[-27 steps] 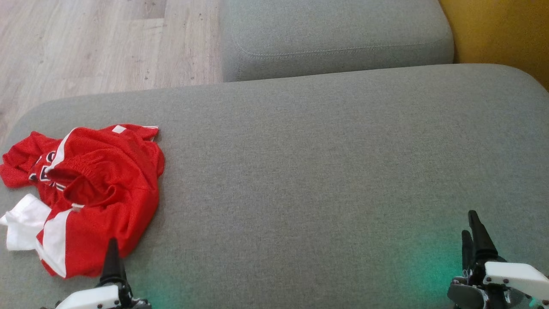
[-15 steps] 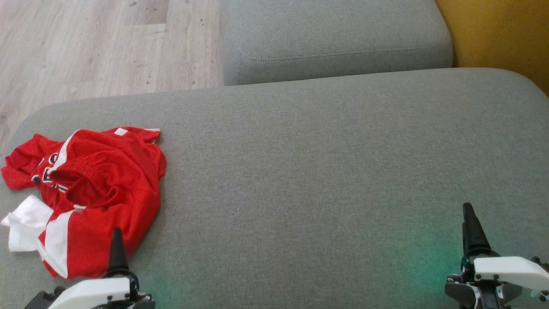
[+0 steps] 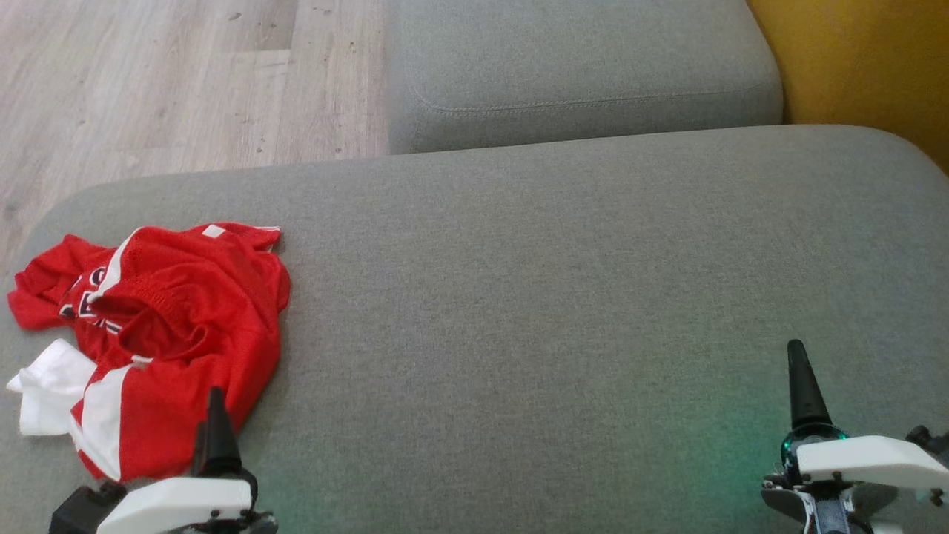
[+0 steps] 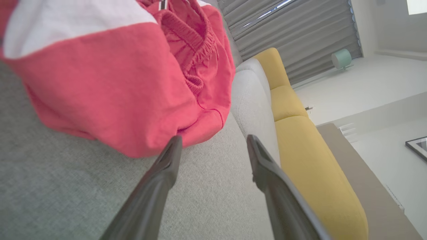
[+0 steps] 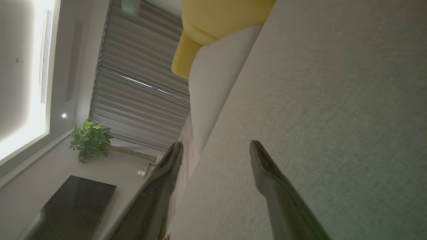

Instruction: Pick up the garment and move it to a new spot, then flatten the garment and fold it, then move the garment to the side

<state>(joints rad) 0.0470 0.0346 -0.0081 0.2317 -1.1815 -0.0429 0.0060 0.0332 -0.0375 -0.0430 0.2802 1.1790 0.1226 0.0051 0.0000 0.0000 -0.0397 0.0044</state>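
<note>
Next, grab the crumpled red garment [image 3: 185, 326] by the cushion's [image 3: 556, 297] left edge.
The left jaws and right jaws stand apart, empty; the left, just beside the hem, should pinch a thick fold, not upholstery.

Red mesh cloth garment [image 3: 185, 319] just ahead of the left jaws; matt grey woven sofa cushion [image 3: 556, 297] beneath; pale wood-grain floor [image 3: 148, 74] beyond
</note>
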